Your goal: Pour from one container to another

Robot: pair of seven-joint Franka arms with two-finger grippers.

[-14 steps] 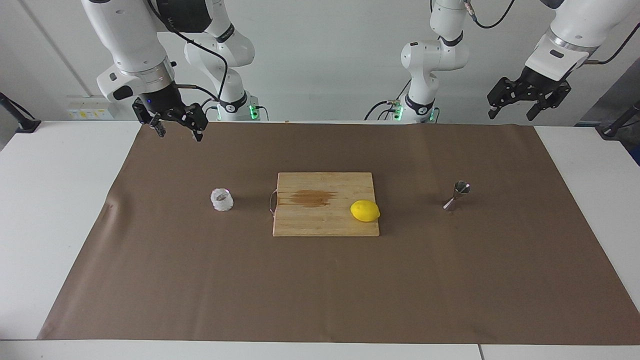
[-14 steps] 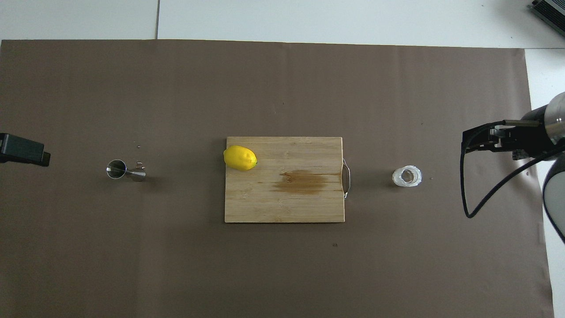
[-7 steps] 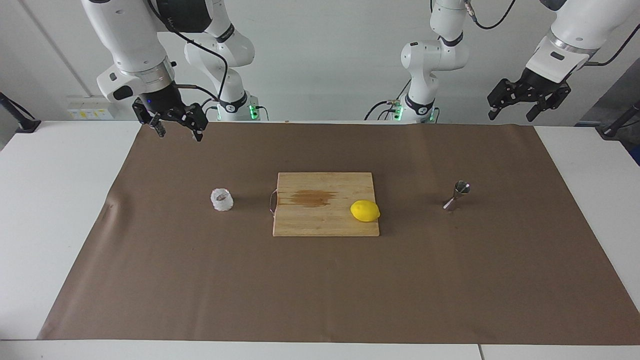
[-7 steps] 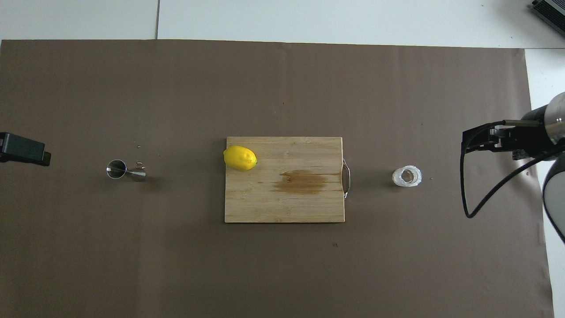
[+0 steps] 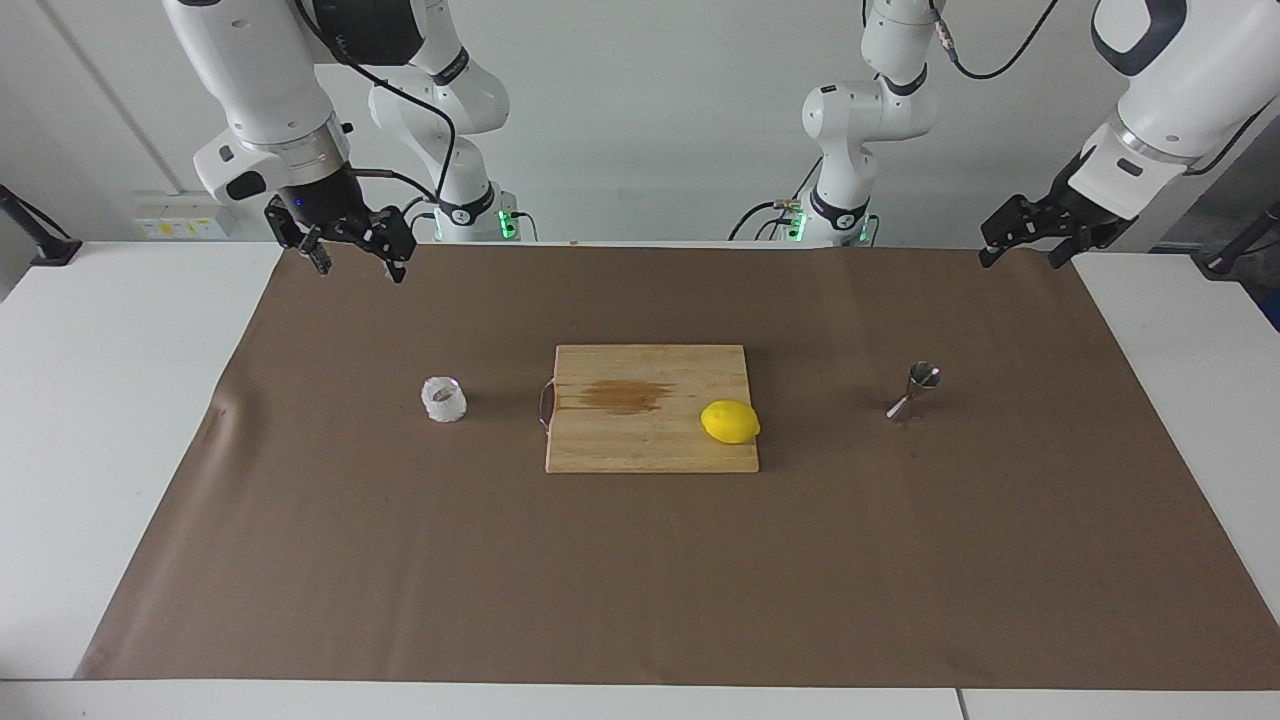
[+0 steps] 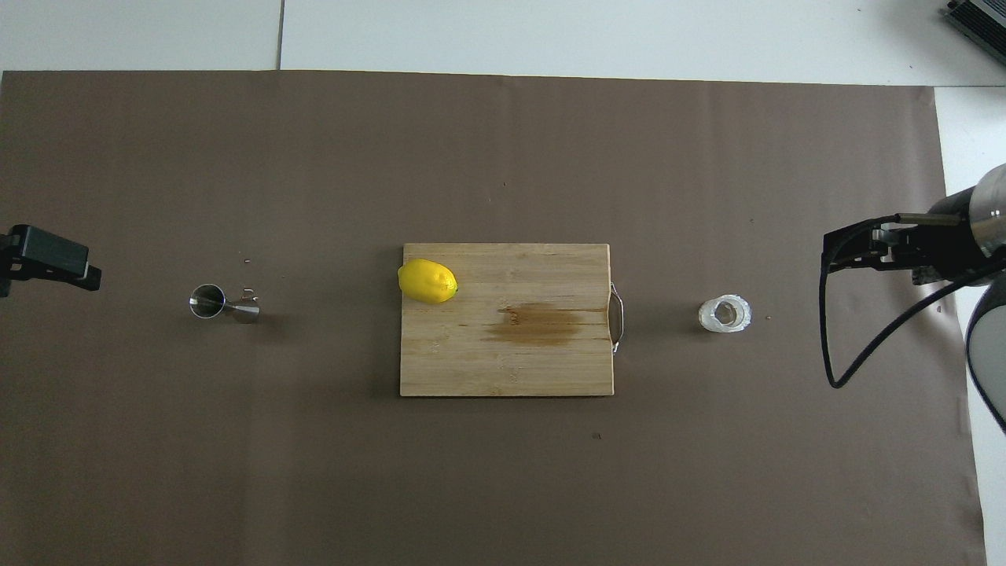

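Nothing is held yet. The right gripper (image 5: 353, 258) hangs with fingers spread and empty over the brown mat's (image 5: 640, 560) edge by the robots, and the cup (image 5: 443, 399) sits on the mat well apart from those fingers, out toward the middle of the counter (image 5: 110, 420) and beside the board's (image 5: 650, 445) handle end. The left gripper (image 5: 1028, 245) also hangs with fingers apart and empty, above the mat's corner at its own end; the jigger (image 5: 915, 390) stands upright on the mat, well clear of those fingers.

Risks from here, as I judge them:

- The cup looks thin and crinkled. Fingers closing hard could crush it and squeeze out whatever it holds; closing softly could let it slip.
- The jigger is narrow-waisted with a small foot. A finger brushing it on approach would likely tip it, and a grip off the waist could twist it.
- Its mouth is small. Pouring from a wide, soft rim may overshoot onto the mat unless the two are brought close and the tilt is slow.
- The lemon (image 5: 730, 421) and board lie between the two vessels, so a low carry across could clip them.
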